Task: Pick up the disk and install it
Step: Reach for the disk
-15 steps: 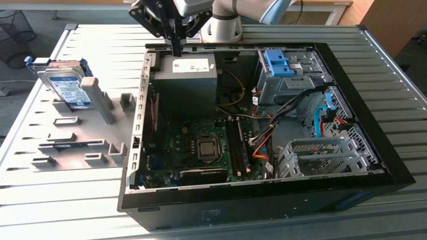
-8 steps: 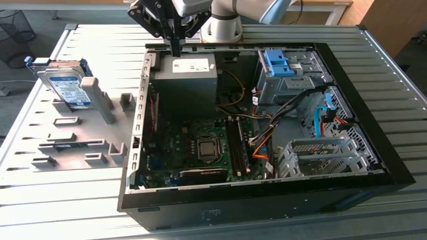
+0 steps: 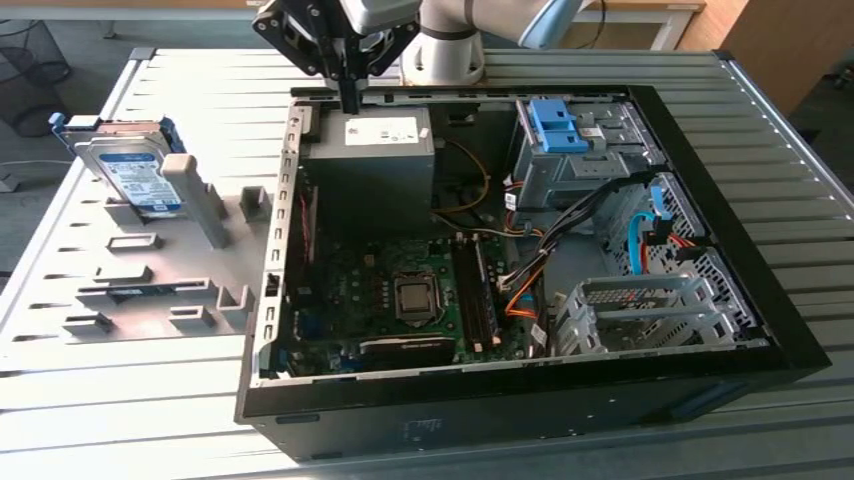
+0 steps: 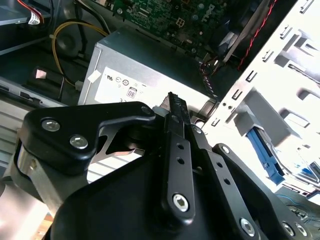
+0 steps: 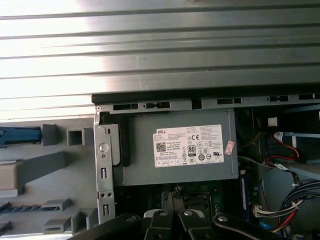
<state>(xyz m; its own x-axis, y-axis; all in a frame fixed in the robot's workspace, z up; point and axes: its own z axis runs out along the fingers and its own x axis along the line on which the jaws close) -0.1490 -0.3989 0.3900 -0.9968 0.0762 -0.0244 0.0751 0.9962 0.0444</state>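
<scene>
The disk, a silver drive with a white-and-blue label and blue rails, stands tilted on edge in a grey fixture at the exterior view's left, outside the open computer case. My gripper hangs well to its right, over the far edge of the case, just above the grey power supply. Its black fingers are pressed together with nothing between them. In both wrist views the power supply and its white sticker lie right beneath the fingertips.
A blue plastic bracket sits on the drive bay at the case's far right. The motherboard, cables and a metal drive cage lie inside the case. The ribbed metal table extends all around.
</scene>
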